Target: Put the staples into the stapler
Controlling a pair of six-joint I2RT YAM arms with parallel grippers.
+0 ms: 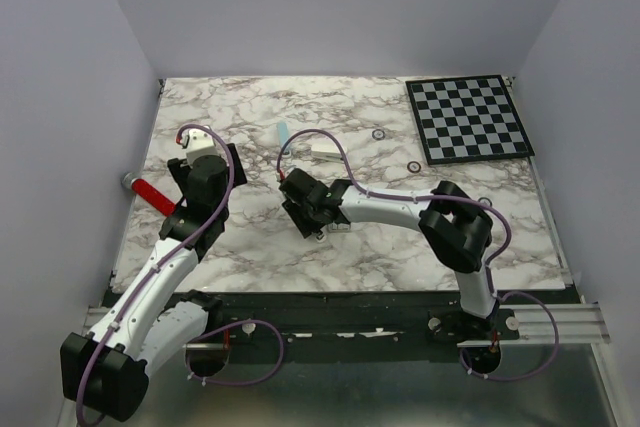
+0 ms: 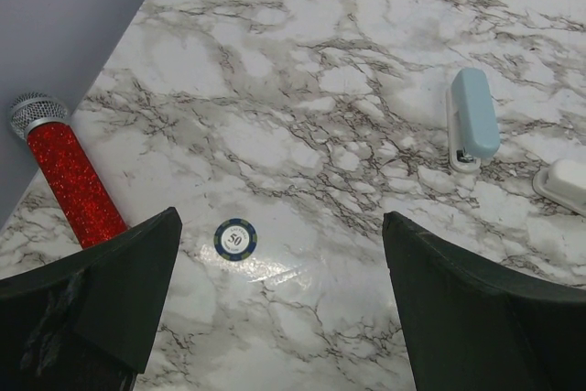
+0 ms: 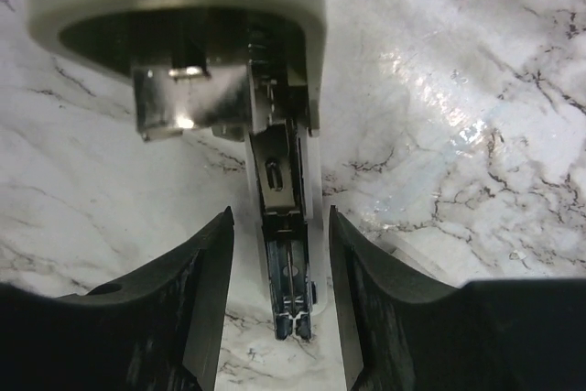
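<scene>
A white stapler lies swung open on the marble table. In the right wrist view its metal magazine channel (image 3: 291, 263) runs toward me, and its raised white top (image 3: 174, 6) fills the upper left. My right gripper (image 3: 279, 217) is open, one finger on each side of the channel with a gap to each. In the top view this gripper (image 1: 305, 209) covers the stapler, and only a small white bit (image 1: 338, 230) shows. I cannot make out the grey staples strip in any view. My left gripper (image 2: 281, 217) is open and empty at the table's left (image 1: 222, 169).
A light blue closed stapler (image 2: 474, 121) (image 1: 283, 133) and a white oblong block (image 2: 563, 180) (image 1: 325, 149) lie mid-table. A red glitter microphone (image 2: 69, 176) (image 1: 150, 192) is at the left edge, with a poker chip (image 2: 236, 239) by the left gripper. A chessboard (image 1: 470, 117) is far right, with small rings (image 1: 414, 166) near it.
</scene>
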